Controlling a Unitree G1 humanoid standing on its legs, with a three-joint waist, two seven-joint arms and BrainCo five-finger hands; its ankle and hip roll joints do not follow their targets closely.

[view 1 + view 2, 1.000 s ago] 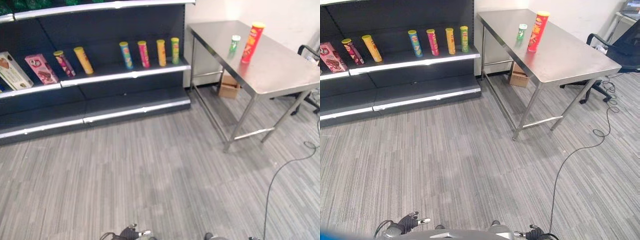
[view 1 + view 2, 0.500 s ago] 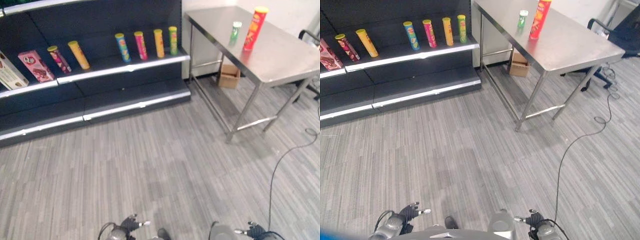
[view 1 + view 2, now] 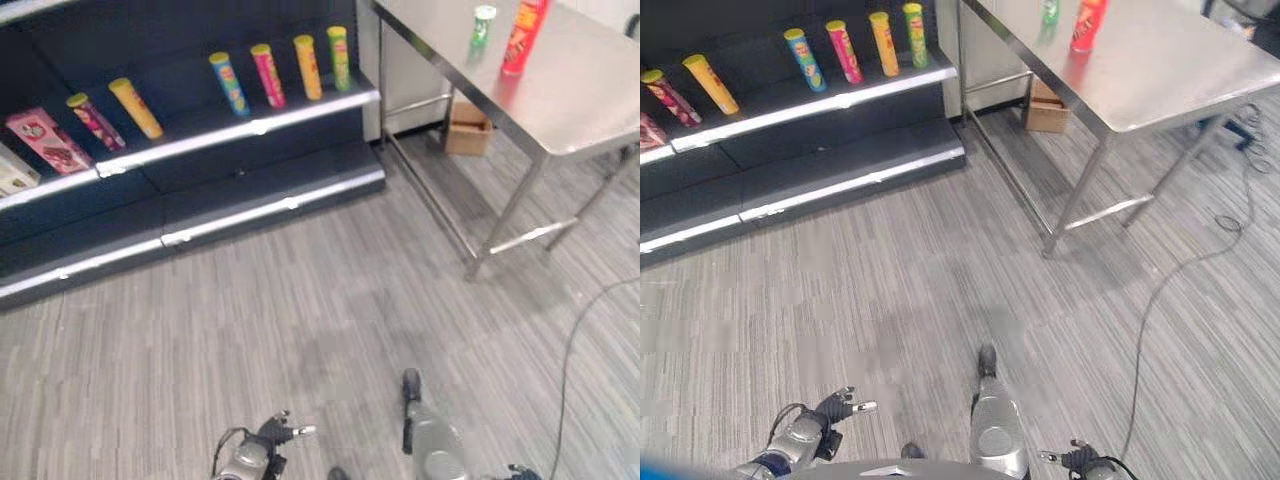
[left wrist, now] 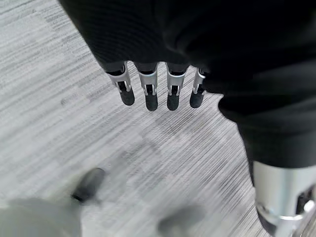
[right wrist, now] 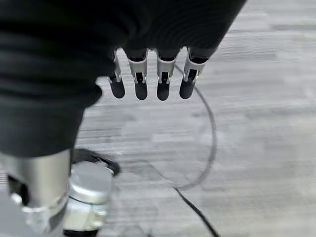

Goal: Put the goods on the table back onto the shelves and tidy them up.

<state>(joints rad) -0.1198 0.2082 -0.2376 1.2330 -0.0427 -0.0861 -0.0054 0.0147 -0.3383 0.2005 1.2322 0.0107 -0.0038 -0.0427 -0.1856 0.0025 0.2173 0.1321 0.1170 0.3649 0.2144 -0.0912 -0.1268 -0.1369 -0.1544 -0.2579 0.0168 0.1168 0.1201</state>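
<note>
A tall red can (image 3: 524, 35) and a small green can (image 3: 482, 28) stand on the steel table (image 3: 590, 95) at the upper right. On the dark shelf (image 3: 230, 130) at the upper left stand several cans in a row, among them a blue can (image 3: 228, 83) and a green can (image 3: 339, 58); a yellow can (image 3: 135, 107) leans further left. My left hand (image 3: 830, 412) hangs low over the floor, its fingers (image 4: 150, 91) straight and empty. My right hand (image 3: 1080, 462) is low at the bottom edge, its fingers (image 5: 148, 81) straight with nothing in them.
A pink box (image 3: 45, 140) stands on the shelf's left part. A cardboard box (image 3: 467, 128) sits on the floor under the table by the wall. The table's legs (image 3: 510, 215) stand on grey striped floor that stretches between me and the shelf.
The whole picture has shifted: the camera has come closer and tipped down, so shelf and table sit higher. Both hands stay low and empty.
</note>
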